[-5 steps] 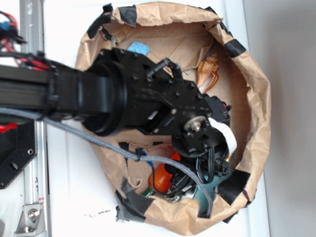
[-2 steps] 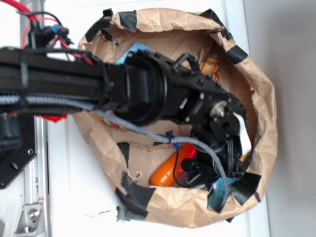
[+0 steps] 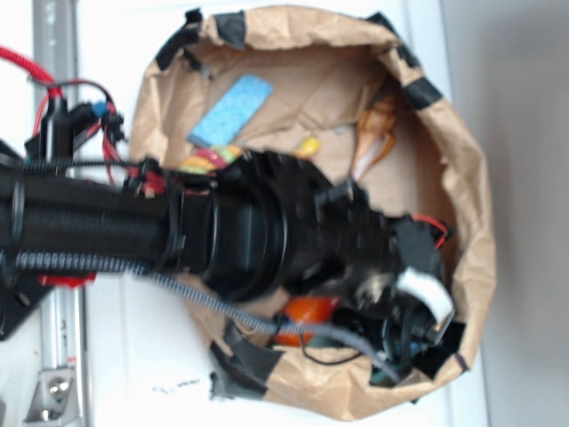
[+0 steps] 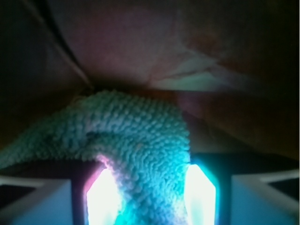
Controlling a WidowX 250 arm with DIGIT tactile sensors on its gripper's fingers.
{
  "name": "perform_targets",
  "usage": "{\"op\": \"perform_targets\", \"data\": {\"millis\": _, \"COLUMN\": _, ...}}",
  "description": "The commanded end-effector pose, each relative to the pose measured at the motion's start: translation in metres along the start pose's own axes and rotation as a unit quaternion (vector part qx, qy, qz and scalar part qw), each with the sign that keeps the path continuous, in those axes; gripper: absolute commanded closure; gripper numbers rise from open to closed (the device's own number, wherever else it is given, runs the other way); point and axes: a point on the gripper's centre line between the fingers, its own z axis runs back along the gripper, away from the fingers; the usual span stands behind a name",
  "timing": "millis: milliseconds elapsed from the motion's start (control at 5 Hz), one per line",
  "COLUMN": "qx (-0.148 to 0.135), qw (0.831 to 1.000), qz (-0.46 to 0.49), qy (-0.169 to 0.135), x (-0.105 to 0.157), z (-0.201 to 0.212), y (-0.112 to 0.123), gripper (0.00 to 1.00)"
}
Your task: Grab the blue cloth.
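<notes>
In the wrist view the blue cloth (image 4: 136,140) fills the middle and lower part of the frame, a fuzzy teal mound lying against the brown paper wall behind it, with one fold running down between the two glowing fingers (image 4: 201,192) of the claw (image 4: 151,194). Both pads touch the fabric on either side, so the claw is clenched on the blue cloth, which bunches up and narrows where it passes between them. In the exterior view the black arm (image 3: 231,236) reaches in from the left edge across the middle of the frame and dips into the lower right part of a crumpled brown paper bag (image 3: 462,160) whose rim is patched with black tape. The claw (image 3: 411,342) sits low in the bag at the lower right, largely hidden by the wrist and its cables; only a small sliver of teal shows beneath it near the bag's bottom rim. Just left of the claw lies an orange carrot (image 3: 307,313), partly covered by the arm. A flat light blue sponge (image 3: 231,108) rests in the upper left of the bag, well apart from the claw, and a small yellow and red item (image 3: 209,160) peeks out just above the arm. The bag sits on a white surface (image 3: 124,356).
</notes>
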Motion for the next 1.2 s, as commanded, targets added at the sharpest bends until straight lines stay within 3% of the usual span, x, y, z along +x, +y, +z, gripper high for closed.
{"op": "perform_targets", "data": {"millis": 0, "qx": 0.103, "qw": 0.992, "qz": 0.072, "qy": 0.002, "x": -0.007, "z": 0.018, "y": 0.001, "gripper": 1.0}}
{"op": "perform_targets", "data": {"millis": 400, "qx": 0.036, "qw": 0.978, "qz": 0.196, "qy": -0.055, "x": -0.035, "z": 0.066, "y": 0.059, "gripper": 1.0}}
{"op": "perform_targets", "data": {"millis": 600, "qx": 0.036, "qw": 0.964, "qz": 0.254, "qy": -0.071, "x": -0.048, "z": 0.1, "y": 0.073, "gripper": 1.0}}
{"op": "perform_targets", "data": {"millis": 800, "qx": 0.054, "qw": 0.957, "qz": 0.281, "qy": -0.052, "x": -0.042, "z": 0.139, "y": 0.062, "gripper": 1.0}}
{"op": "perform_targets", "data": {"millis": 1000, "qx": 0.077, "qw": 0.954, "qz": 0.289, "qy": 0.011, "x": -0.025, "z": 0.181, "y": 0.043, "gripper": 1.0}}
